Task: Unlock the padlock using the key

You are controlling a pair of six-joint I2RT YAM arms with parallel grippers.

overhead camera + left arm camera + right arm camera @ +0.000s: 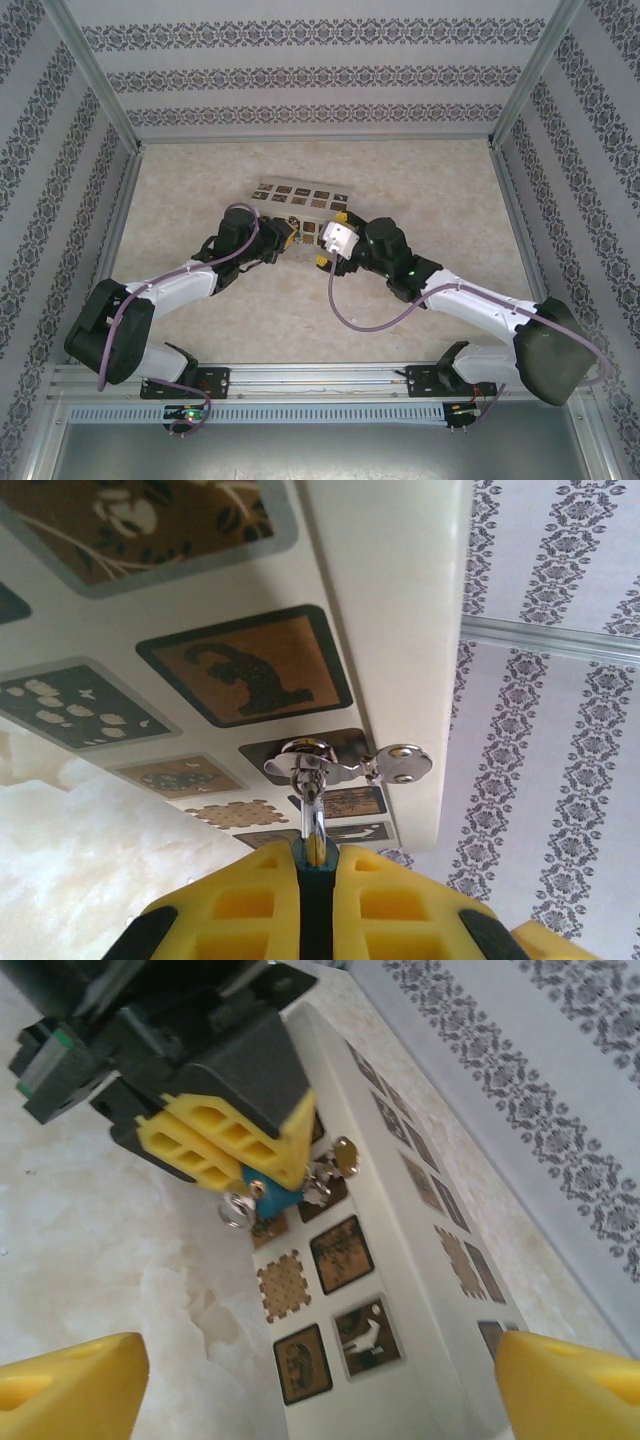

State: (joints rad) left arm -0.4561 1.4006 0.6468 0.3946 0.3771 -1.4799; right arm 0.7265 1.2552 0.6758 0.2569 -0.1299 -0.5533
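The blue padlock (272, 1196) hangs by its silver shackle (313, 805) from a metal hasp (398, 765) on the cream box (300, 196). My left gripper (316, 880) is shut on the padlock's body, yellow fingers (225, 1140) on either side. A small silver ring (237, 1210) sits at the padlock's lower end. The key itself is partly visible. My right gripper (320, 1400) is open wide a short way off, facing the padlock, with nothing between its fingers. In the top view the left gripper (283, 238) and the right gripper (322, 240) meet in front of the box.
The cream box with brown tiles (400, 1260) lies tilted on the marble-patterned table (440, 200), just behind both grippers. Patterned walls close in the back and sides. A purple cable (370, 320) loops beside the right arm.
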